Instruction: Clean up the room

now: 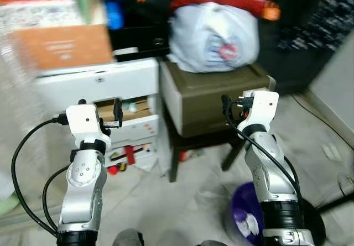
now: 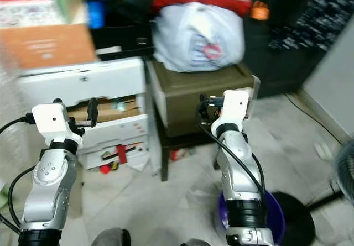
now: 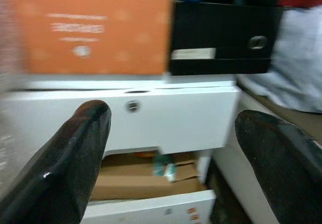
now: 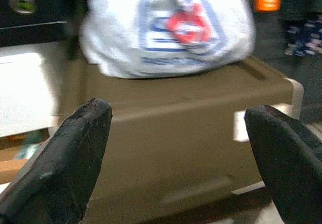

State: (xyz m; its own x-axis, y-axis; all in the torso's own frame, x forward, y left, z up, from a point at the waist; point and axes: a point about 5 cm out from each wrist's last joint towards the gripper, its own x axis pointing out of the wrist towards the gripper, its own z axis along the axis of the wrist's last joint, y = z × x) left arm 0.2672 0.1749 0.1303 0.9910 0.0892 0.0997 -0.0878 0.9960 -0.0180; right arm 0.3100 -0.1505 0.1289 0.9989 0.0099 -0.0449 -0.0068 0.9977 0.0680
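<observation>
My left gripper (image 3: 171, 118) is raised and open in front of a white drawer unit (image 1: 99, 83). One drawer is pulled out, with brown cardboard (image 3: 136, 181) inside. My right gripper (image 4: 176, 113) is also raised and open, empty, facing an olive-brown storage box (image 1: 215, 99). A white plastic bag (image 1: 213, 36) with a red and blue logo lies on top of that box. Small red items (image 1: 113, 169) lie on the floor at the foot of the drawers. The picture is blurred.
An orange box (image 1: 61, 47) sits on the drawer unit, with a black case (image 3: 226, 30) beside it. A purple bin (image 1: 246, 218) stands on the floor by my right arm, next to a black round base (image 1: 315, 224). Clutter is stacked behind.
</observation>
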